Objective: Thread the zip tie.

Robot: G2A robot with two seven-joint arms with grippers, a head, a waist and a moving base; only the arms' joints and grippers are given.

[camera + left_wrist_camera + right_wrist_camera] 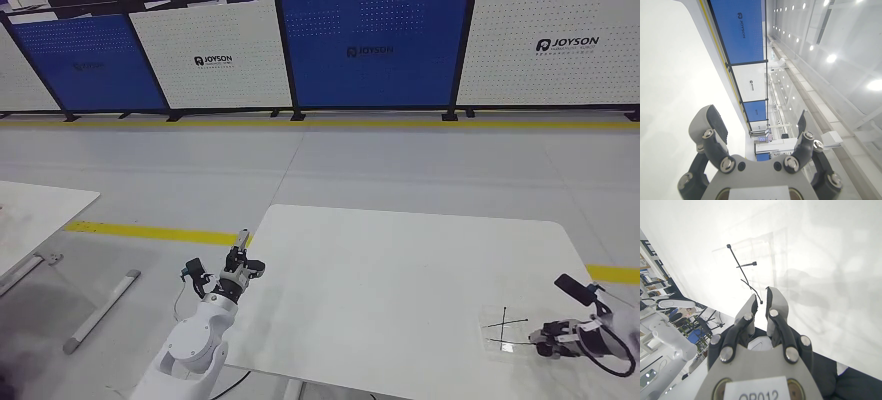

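3 black zip ties (505, 325) are counted, all laid on 1 clear tray (520, 335) near the right front corner of the white bench (400, 270). In the right wrist view the longest tie (734, 256) is seen lying straight, w/ its square head at the end far from the tool. It is crossed approx. midway by a short tie (746, 265). A curved tie (750, 288) is overlapped by the longest tie's tail end, and its small head is seen in the gap betw. the tips of the right tool (762, 292).

2 tools are counted. The right tool (543, 343) is held low at the tray's near right side, close to the bench's right edge. Its fingers are parted only narrowly. The curved tie's head is touched by neither pad.

The left tool (241, 238) is held at the bench's left edge, near the far left corner, well apart from the tray. Its fingers are spread wide w/ nothing betw. them (757, 109).

A broad stretch of bench top lies betw. the 2 tools. Little margin is left betw. the tray and the bench's right and front edges.
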